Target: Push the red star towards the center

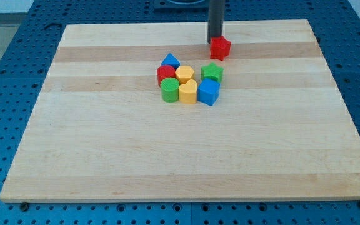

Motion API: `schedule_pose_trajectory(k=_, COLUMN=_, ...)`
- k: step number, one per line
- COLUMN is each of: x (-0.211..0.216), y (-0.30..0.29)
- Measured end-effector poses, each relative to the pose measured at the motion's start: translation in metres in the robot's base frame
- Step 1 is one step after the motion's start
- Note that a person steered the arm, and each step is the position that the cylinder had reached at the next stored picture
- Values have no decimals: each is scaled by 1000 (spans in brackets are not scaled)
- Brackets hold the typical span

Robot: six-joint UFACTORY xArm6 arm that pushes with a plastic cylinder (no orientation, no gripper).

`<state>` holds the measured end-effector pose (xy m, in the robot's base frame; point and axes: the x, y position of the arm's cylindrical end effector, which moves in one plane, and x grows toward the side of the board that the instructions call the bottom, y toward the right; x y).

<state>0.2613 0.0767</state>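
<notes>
The red star lies on the wooden board near the view's top, a little right of the middle. My tip stands right behind it, at its upper left edge, touching or nearly touching it. Below it sits a tight cluster: a green star, a blue cube, a yellow hexagon, a yellow heart-shaped block, a green round block, a red round block and a blue triangular block.
The wooden board rests on a blue perforated table. The cluster lies between the red star and the board's middle.
</notes>
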Motion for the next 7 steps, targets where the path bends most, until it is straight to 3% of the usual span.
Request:
schedule_pose_trajectory(k=1, x=0, y=59)
schedule_pose_trajectory(k=2, x=3, y=73)
schedule_pose_trajectory(k=4, x=20, y=-7)
schedule_pose_trajectory(k=6, x=64, y=-35)
schedule_pose_trajectory(k=7, x=66, y=-36)
